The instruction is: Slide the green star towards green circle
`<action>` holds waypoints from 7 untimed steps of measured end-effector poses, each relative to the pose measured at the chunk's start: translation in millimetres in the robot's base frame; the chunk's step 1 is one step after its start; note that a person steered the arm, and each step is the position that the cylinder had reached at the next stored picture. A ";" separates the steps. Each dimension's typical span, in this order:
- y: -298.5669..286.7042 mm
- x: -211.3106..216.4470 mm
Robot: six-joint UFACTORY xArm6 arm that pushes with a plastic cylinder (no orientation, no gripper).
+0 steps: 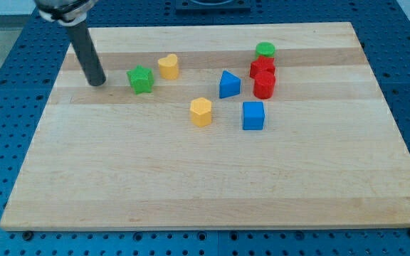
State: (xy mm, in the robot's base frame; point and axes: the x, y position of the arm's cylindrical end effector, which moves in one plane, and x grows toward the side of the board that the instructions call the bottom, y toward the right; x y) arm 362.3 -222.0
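Note:
The green star [141,80] sits on the wooden board at the upper left of middle. The green circle [265,50] is a short cylinder at the upper right, touching the top of the upper red block. My tip [97,82] rests on the board just left of the green star, with a small gap between them. The dark rod rises from it toward the view's top left. A yellow heart-like block [168,67] stands just right of the star, on the way to the circle.
Two red blocks [263,77] stand close together below the green circle. A blue triangle [228,84] lies left of them, a blue cube [253,115] below, and a yellow hexagon block [201,112] at the middle. The board's edge [212,227] borders a blue pegboard.

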 end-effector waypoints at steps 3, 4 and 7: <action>68.7 13.8; 72.5 -3.1; 82.7 -31.0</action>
State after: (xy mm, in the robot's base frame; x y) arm 331.3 -139.3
